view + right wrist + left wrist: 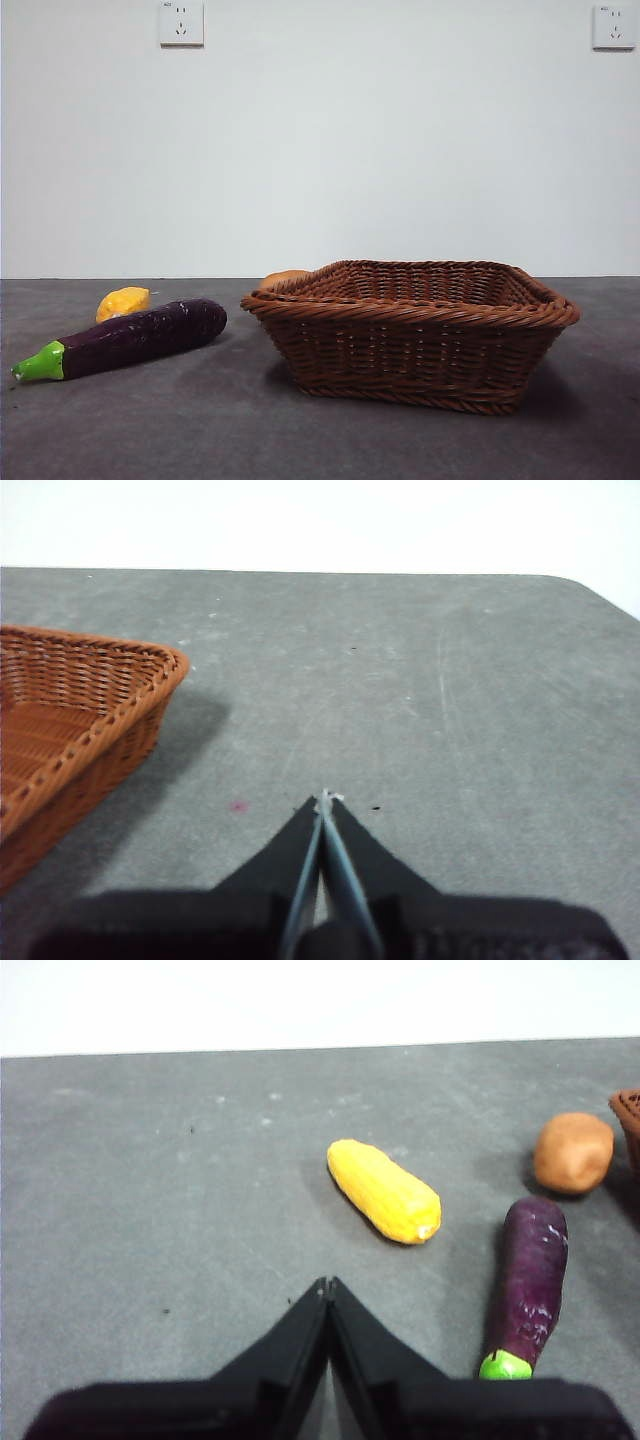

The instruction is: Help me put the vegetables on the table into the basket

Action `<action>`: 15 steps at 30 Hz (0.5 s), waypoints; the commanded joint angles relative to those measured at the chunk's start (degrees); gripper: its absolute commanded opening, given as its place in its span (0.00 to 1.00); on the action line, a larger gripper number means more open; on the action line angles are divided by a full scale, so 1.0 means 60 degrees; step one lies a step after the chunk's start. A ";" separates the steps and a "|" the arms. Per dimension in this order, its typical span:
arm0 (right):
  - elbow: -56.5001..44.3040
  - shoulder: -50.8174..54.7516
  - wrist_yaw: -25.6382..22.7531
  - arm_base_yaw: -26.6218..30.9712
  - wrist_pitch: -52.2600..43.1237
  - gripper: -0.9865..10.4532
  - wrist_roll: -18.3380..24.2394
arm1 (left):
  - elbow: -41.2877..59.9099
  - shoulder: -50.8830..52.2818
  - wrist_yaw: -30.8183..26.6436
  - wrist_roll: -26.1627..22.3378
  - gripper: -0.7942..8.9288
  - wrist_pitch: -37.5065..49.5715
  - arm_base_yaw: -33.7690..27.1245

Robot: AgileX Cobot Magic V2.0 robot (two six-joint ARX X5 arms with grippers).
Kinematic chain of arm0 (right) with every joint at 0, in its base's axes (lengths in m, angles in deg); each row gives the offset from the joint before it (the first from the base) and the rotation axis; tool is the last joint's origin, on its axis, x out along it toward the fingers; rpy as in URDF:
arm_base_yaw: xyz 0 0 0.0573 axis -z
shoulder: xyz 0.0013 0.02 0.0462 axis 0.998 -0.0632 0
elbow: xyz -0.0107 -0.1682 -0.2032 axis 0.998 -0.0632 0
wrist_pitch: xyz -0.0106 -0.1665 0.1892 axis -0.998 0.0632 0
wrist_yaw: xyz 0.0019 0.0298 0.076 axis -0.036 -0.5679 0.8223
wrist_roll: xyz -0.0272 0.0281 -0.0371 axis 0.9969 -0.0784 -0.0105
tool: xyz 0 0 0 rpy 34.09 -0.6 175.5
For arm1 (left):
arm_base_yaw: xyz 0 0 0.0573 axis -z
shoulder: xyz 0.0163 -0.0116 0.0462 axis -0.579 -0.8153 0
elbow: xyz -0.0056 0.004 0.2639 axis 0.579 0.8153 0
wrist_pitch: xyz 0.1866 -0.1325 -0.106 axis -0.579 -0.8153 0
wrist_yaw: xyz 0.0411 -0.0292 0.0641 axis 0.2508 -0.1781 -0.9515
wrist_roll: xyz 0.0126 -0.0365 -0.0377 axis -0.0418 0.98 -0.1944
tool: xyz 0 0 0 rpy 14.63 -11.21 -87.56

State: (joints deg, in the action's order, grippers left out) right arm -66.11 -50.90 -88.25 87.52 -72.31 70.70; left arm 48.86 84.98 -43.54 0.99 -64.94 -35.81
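You had the eggplant point(135, 337) lying on the table point(200, 430) at the near left, its green stem end pointing toward the camera's left. The yellow piece point(123, 302) sat just behind it, and the potato point(281, 279) lay farther back, peeking over the basket's left rim. The basket point(415, 335) stood to the right of them and looked empty. Your left gripper point(326, 1285) hung above bare table near the vegetables, jaws pressed together, holding nothing. Your right gripper point(324, 798) hung to the right of the basket, likewise pinched closed and empty.
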 commanded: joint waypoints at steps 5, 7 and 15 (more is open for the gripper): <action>-0.0066 0.0011 0.0062 0.0007 -0.0007 0.09 -0.1421 | 0.0087 -0.0004 0.0040 -0.0106 0.08 0.0058 -0.0022; -0.0066 0.0011 0.0066 0.0007 -0.0033 0.08 -0.1858 | 0.0087 -0.0007 0.0044 -0.0062 0.08 0.0044 -0.0022; 0.0390 -0.0007 -0.0022 0.0011 0.0299 0.08 -0.4492 | -0.0131 -0.0047 0.0120 0.1195 0.08 -0.0073 -0.0022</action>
State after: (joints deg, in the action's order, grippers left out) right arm -64.69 -50.96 -88.14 87.52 -70.14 49.28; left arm 48.64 84.81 -43.06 4.19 -65.48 -35.81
